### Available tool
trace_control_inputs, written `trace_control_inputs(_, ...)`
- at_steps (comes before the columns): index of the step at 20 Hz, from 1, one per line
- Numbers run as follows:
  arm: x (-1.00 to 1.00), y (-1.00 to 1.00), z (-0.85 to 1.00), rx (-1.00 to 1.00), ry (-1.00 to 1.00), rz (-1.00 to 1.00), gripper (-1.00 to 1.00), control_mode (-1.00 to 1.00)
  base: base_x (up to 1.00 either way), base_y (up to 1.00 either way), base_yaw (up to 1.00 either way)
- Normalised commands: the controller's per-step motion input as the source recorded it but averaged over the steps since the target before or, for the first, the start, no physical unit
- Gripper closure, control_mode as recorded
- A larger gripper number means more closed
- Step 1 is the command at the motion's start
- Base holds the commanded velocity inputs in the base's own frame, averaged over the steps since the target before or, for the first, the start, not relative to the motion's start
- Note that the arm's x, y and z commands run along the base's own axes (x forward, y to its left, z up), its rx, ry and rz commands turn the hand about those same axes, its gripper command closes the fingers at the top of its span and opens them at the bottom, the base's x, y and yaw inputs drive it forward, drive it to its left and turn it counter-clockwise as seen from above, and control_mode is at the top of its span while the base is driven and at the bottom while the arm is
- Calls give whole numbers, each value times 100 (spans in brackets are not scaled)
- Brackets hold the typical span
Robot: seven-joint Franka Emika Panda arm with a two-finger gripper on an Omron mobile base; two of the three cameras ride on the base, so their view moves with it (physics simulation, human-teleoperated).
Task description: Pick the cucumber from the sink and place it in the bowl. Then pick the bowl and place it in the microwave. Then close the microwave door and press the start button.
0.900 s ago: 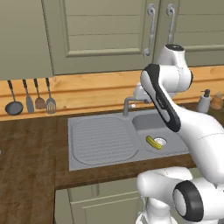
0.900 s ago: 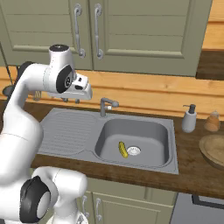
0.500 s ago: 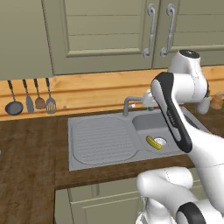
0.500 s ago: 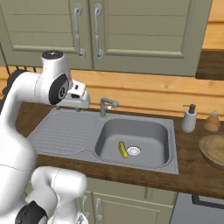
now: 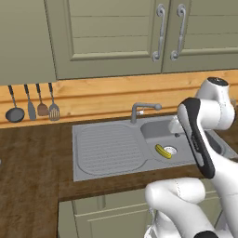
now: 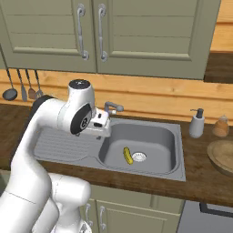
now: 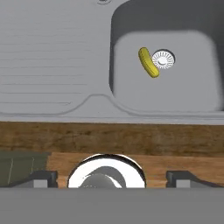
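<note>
The cucumber, a short yellow-green stick, lies on the floor of the sink basin right beside the round drain. My gripper hovers above the seam between the ribbed drainboard and the basin, well above and to the left of the cucumber. Its fingertips stand wide apart with nothing between them, so it is open. The tan bowl sits on the counter at the far right edge. The microwave and its door are out of view.
The grey tap rises behind the basin, close to my hand. A soap dispenser and a small brown jar stand right of the sink. Kitchen utensils hang on the wall at left. Olive cabinet doors hang overhead.
The arm has swung down and toward the sink basin, bringing the hand lower over the drainboard's edge. The cucumber and the bowl have not moved.
</note>
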Motion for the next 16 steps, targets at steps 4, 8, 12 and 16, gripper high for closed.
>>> trace_control_inputs(4,51,-54,-42,1,2,0,-100,-100,0,0,0)
trace_control_inputs(8,64,-48,-62,0,0,0,-100,-100,0,0,0)
trace_control_inputs(12,73,-30,-69,0,2,0,-100,-100,0,0,0)
trace_control_inputs(16,68,-8,-54,0,3,0,-100,-100,0,0,0)
